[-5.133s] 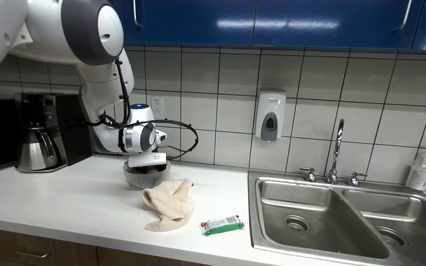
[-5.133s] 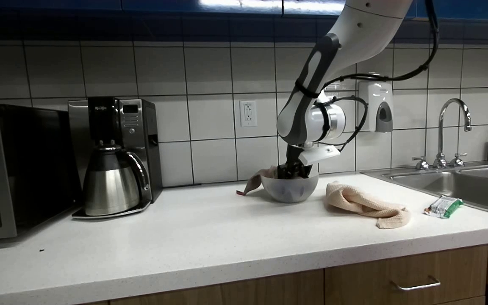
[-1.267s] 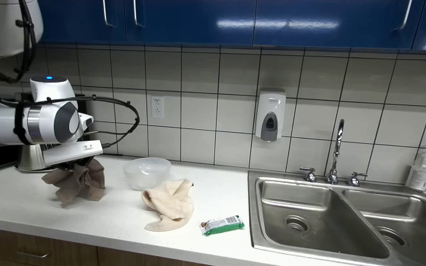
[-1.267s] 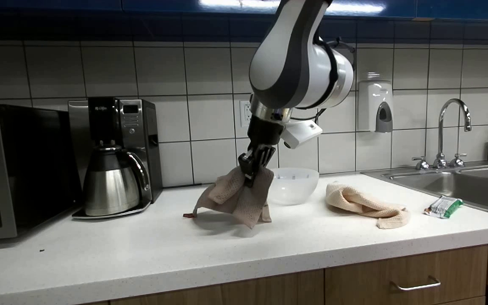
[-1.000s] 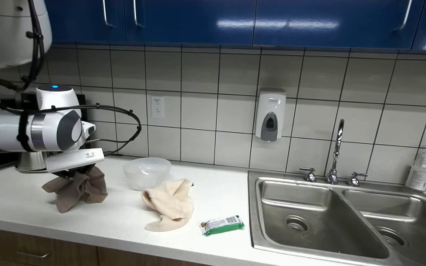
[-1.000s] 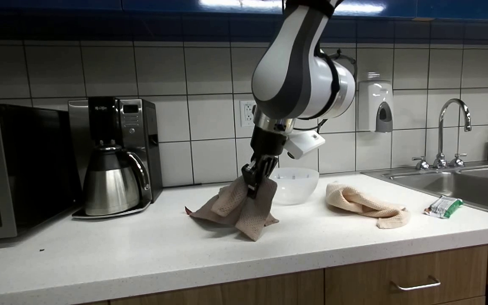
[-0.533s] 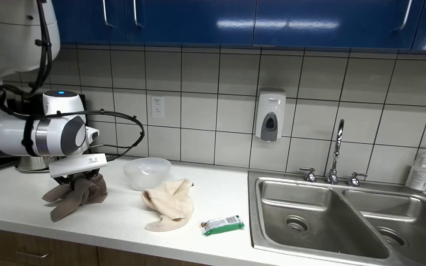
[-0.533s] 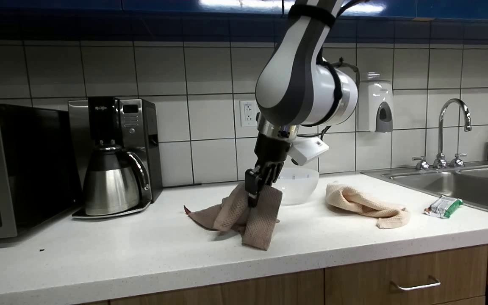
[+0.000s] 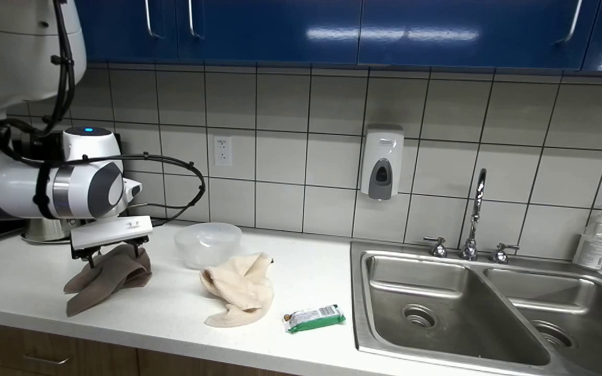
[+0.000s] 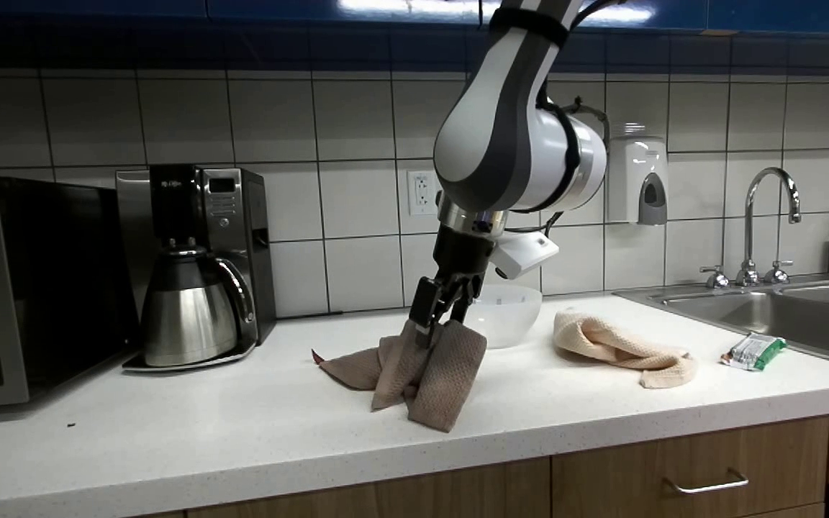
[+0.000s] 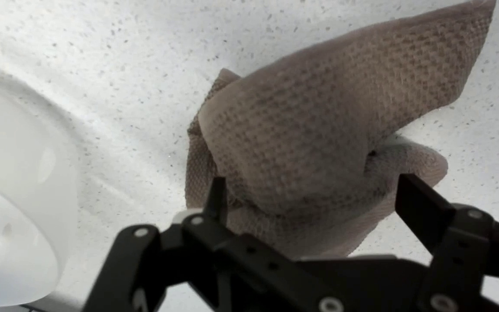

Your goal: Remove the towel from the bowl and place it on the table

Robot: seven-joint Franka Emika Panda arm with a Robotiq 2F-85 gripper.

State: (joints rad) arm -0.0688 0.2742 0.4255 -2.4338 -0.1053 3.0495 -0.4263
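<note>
The brown towel lies crumpled on the white counter, beside the bowl, in both exterior views. It fills the middle of the wrist view. The translucent bowl stands apart from it, with nothing visible inside. The bowl is partly hidden behind the arm in an exterior view and shows at the left of the wrist view. My gripper is open just above the towel, its fingers spread to either side of the towel's top folds. It also shows in both exterior views.
A peach towel lies in front of the bowl. A green-and-white packet lies near the sink. A coffee maker with a steel carafe and a microwave stand at the left. The counter's front edge is near the towel.
The gripper was in the bowl, then carried the brown towel out and lowered it to the counter. In the last half second its fingers opened and the towel's folds slumped.
</note>
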